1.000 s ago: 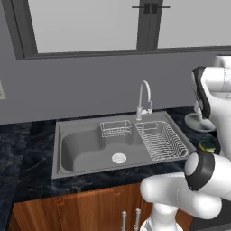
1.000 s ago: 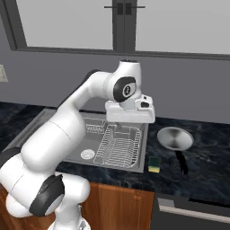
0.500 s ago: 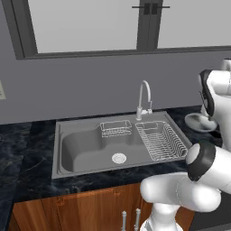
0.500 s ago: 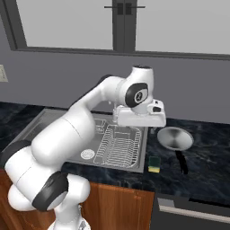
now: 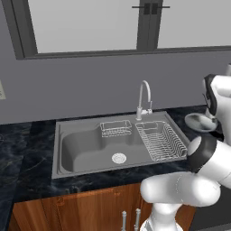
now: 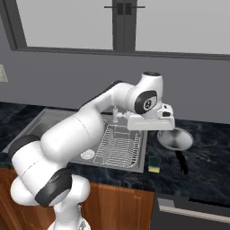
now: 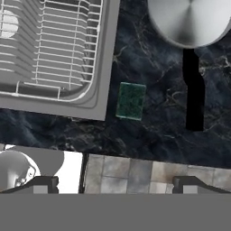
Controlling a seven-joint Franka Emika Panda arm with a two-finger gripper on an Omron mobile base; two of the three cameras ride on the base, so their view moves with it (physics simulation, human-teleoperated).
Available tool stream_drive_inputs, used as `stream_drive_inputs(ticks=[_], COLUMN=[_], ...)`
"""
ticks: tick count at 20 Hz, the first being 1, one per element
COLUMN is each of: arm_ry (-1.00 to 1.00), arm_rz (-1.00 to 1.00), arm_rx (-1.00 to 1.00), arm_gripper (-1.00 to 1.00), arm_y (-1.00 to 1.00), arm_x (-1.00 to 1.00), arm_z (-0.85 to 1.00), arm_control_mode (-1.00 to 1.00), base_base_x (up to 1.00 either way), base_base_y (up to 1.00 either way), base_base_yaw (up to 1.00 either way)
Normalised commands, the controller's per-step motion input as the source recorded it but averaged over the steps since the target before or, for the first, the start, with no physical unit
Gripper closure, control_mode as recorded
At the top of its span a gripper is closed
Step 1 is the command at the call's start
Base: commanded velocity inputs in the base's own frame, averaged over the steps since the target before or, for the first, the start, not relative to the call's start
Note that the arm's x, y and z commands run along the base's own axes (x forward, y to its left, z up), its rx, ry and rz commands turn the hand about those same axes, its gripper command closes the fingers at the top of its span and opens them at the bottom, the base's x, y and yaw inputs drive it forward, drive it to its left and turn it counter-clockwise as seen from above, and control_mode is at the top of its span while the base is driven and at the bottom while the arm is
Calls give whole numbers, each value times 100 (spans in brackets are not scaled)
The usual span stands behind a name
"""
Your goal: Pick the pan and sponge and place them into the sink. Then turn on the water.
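Swinging rightward since a second ago, the arm has carried the gripper (image 6: 150, 130) from above the dish rack (image 6: 117, 143) out over the counter (image 6: 202, 175), beside the pan (image 6: 175, 138); pan and sponge (image 6: 154, 163) lie where they did. From the right base view the hand hangs above the gap between sink (image 6: 134, 166) rim and pan. The hand view adds what the base cameras cannot: looking straight down, the two finger tips (image 7: 45, 184) stand as far apart as they go, with nothing between them, and the sponge (image 7: 131, 100) shows its green top just beside the sink (image 7: 106, 67) wall, while the pan (image 7: 189, 20) lies near it, its black handle pointing toward the counter's front edge. Only the left base view takes in the whole basin (image 5: 81, 149), with one faucet (image 5: 144, 97), one drain (image 5: 118, 158), one small wire basket (image 5: 115, 128) and one dish rack (image 5: 161, 140). Count: one pan, one sponge, both on the counter
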Motion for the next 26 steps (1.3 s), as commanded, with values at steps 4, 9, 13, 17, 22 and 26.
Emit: stream_drive_inputs(ticks=[4, 9, 13, 17, 22, 26], arm_ry=[1, 6, 5, 5, 1, -2], arm_rz=[3, 0, 0, 0, 0, 1], arm_rx=[0, 1, 1, 0, 0, 5], arm_gripper=[-100, -100, -100, -100, -100, -100], arm_y=[-35, -37, -36, -31, -28, -25], arm_x=[19, 22, 19, 25, 17, 9], arm_z=[-8, -11, -13, -18, -16, -20], arm_control_mode=[-100, -100, -100, -100, -100, -100], base_base_x=[0, 0, 0, 0, 0, 0], base_base_y=[0, 0, 0, 0, 0, 0], base_base_yaw=[0, 0, 0, 0, 0, 0])
